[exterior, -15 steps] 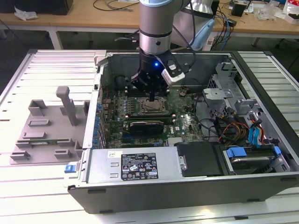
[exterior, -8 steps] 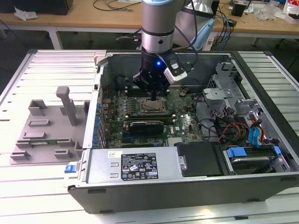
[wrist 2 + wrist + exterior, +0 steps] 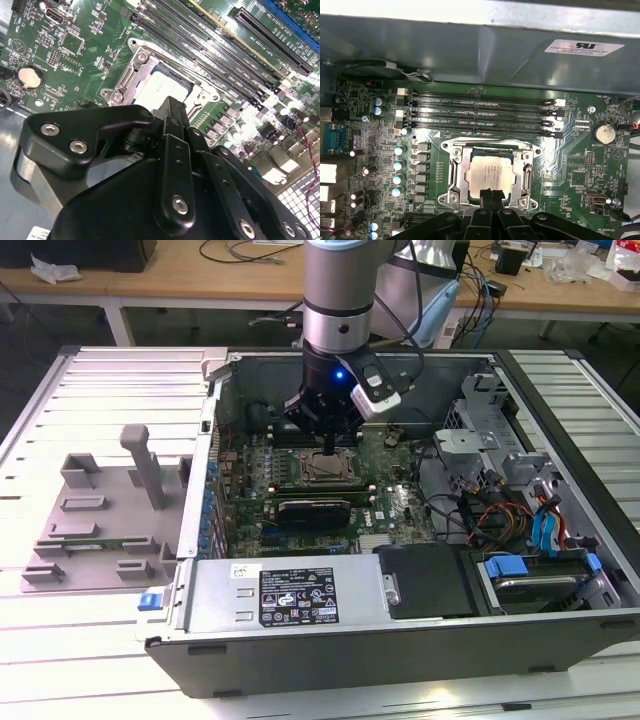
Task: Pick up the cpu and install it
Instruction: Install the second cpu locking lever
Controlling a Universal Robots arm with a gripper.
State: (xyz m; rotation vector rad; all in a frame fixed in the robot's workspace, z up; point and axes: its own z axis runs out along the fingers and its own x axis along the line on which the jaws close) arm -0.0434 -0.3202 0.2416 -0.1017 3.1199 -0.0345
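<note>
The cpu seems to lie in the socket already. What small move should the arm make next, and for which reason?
Probably a short lift straight up. In the first wrist view the cpu lies flat and square inside the socket frame, and the gripper sits at its near edge, fingertips together, with nothing between them. Rising vertically should keep them from dragging the chip sideways.

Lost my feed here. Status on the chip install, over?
Gripper right above the socket, fingers together. Chip lying flat inside the socket. Nothing in the way.
</note>
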